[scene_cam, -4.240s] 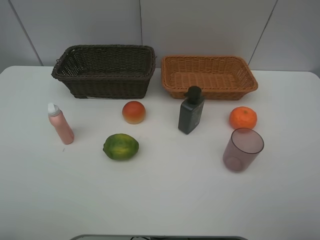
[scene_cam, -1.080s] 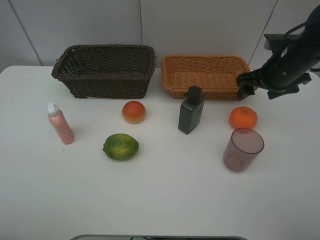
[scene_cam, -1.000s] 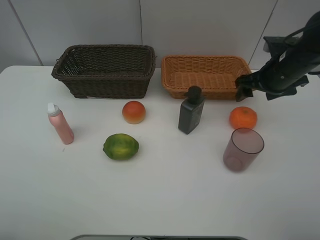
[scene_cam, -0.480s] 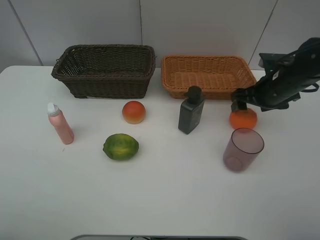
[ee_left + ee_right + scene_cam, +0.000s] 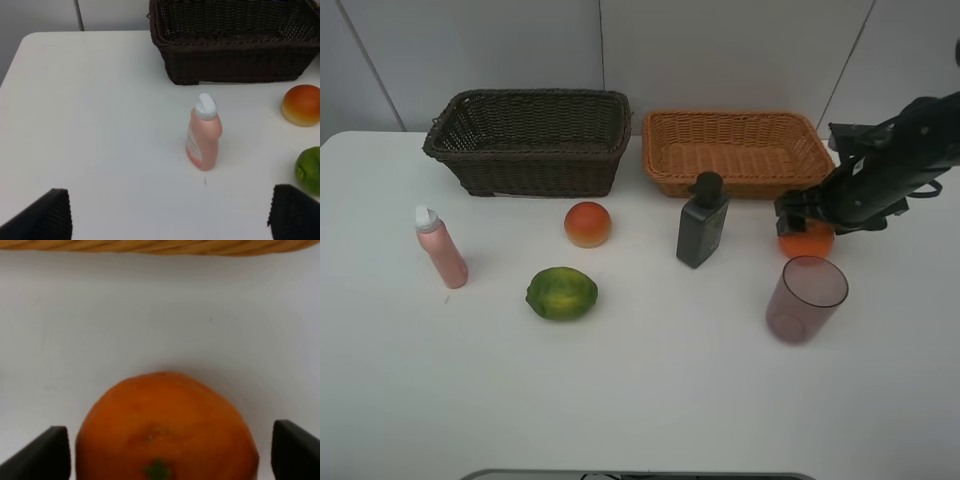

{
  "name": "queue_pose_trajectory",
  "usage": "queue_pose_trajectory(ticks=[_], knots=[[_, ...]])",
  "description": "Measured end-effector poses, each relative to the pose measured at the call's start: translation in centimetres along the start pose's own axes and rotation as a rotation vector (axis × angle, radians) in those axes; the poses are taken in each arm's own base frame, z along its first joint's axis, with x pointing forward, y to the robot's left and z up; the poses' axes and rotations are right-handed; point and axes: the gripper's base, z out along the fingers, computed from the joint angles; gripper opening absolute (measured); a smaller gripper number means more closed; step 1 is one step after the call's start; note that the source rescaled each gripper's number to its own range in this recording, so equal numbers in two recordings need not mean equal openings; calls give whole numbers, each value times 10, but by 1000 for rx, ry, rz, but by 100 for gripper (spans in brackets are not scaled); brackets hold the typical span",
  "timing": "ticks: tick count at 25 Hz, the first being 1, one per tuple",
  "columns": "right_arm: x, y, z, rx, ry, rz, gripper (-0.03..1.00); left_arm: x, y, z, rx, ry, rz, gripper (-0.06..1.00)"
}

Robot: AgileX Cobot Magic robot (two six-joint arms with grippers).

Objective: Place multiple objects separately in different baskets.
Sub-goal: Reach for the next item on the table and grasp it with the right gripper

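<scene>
Left pincer [image 5: 170,220]: released, fingers spread wide; shown in its wrist view only.
Pink plastic bottle with white cap [image 5: 441,250]: upright, far left.
Deep dark brown woven wicker basket [image 5: 530,165]: upper left.
Green oval fruit [image 5: 561,293]: lower left of centre.
Red-orange round fruit [image 5: 587,224]: just before the dark basket.
Dark grey pump bottle [image 5: 701,222]: upright, centre.
Shallow light orange-tan wicker basket [image 5: 740,180]: upper right.
Orange mandarin [image 5: 807,243]: on the white table [image 5: 640,400], right of centre.
Translucent purple cup [image 5: 805,300]: upright, just below the mandarin.
Right pincer [image 5: 798,218]: released, one finger either side of the mandarin, not pressing it.
</scene>
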Motion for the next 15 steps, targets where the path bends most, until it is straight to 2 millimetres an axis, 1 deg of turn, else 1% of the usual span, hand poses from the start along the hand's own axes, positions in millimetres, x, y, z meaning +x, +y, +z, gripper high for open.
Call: queue_pose_trajectory(ticks=[4,10,15], knots=[[-1,0,1,-1,-9,0,100,0,0,0,0,0,0,100],[4,0,11,1,24,1,100,0,0,0,0,0,0,100],[3,0,12,-1,8,1,100,0,0,0,0,0,0,100]])
